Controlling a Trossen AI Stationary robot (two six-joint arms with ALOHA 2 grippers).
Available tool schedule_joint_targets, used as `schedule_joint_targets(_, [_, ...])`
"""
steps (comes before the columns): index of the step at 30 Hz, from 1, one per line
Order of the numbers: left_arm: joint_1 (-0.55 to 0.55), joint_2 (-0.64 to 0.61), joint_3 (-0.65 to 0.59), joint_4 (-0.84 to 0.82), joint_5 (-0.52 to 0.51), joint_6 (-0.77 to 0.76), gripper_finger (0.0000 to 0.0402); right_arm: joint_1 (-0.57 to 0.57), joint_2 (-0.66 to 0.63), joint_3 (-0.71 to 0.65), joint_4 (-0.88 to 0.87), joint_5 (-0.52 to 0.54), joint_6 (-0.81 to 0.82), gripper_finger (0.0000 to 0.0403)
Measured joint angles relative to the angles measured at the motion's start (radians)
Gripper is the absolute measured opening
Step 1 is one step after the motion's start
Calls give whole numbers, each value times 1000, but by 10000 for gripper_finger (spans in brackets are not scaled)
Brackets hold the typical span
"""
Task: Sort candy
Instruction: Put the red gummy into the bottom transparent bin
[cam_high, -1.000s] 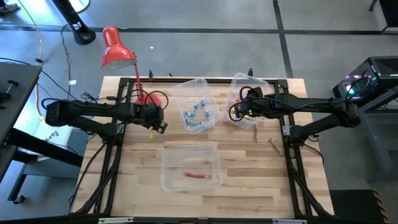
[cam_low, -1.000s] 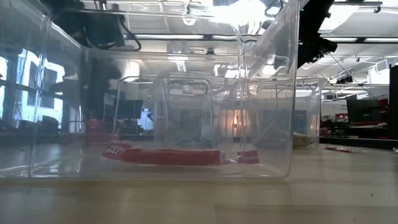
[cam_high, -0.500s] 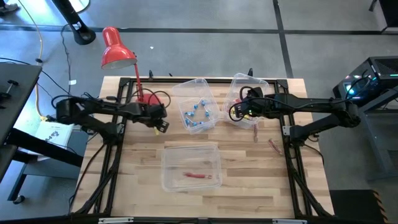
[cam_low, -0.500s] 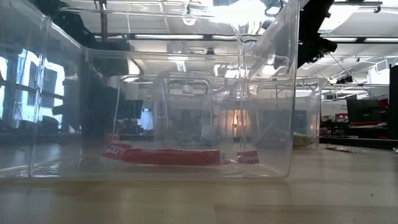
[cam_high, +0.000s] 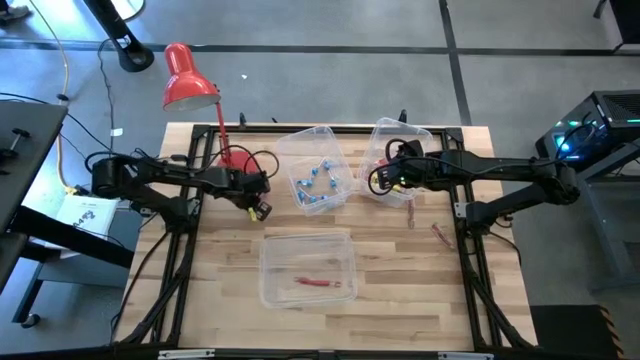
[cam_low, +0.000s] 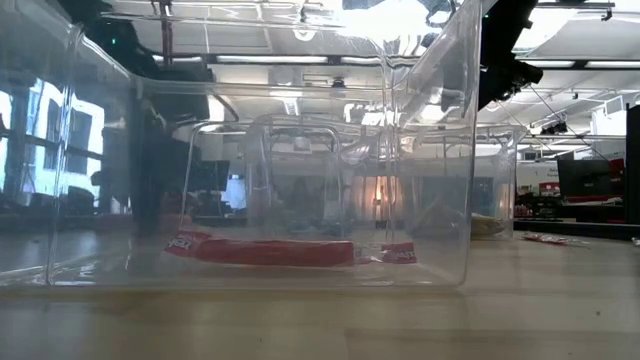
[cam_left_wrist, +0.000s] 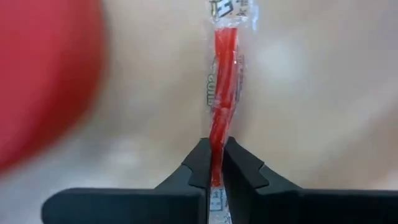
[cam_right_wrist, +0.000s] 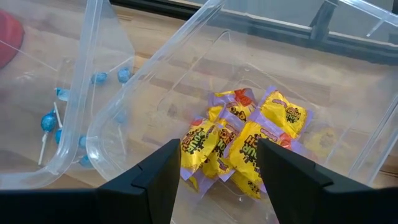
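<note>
A slim red stick candy in a clear wrapper lies in front of my left gripper, which is shut on it near the table's far left, by the lamp's red base. My right gripper hangs open over the far right bin, above the yellow packets, touching nothing. The far middle bin holds blue twist-wrapped pieces. The near bin holds one red stick. My left gripper pinches the red stick near one end between its two fingertips. The stick runs straight on away from the fingers, and a bit of wrapper shows behind them. Whether the stick is off the table I cannot tell.
Two loose red sticks lie on the wood at the right. A red desk lamp stands at the far left corner, its base close to my left gripper. The three clear bins take up the table's middle.
My left gripper has gone down toward the table beside the lamp's base, a little toward the near edge, and has shut on the red stick. My right gripper has kept still over the yellow packets.
</note>
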Motion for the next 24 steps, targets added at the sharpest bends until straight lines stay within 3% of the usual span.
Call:
schedule_joint_targets(4, [-25,-90,-3,-82,98,-21,12,0,0,0,-1,0,0,206])
schedule_joint_targets(10, [-82,-328,47,-220,82,-67,0,0,0,0,0,0,7,206])
schedule_joint_targets(16, [-189,-550,168,-120,120,-36,1,0,0,0,2,0,18,206])
schedule_joint_targets(20, [-297,-567,264,21,240,52,1,0,0,0,2,-8,26,206])
schedule_joint_targets(24, [-419,-451,362,64,244,149,1,0,1,0,3,-32,26,206])
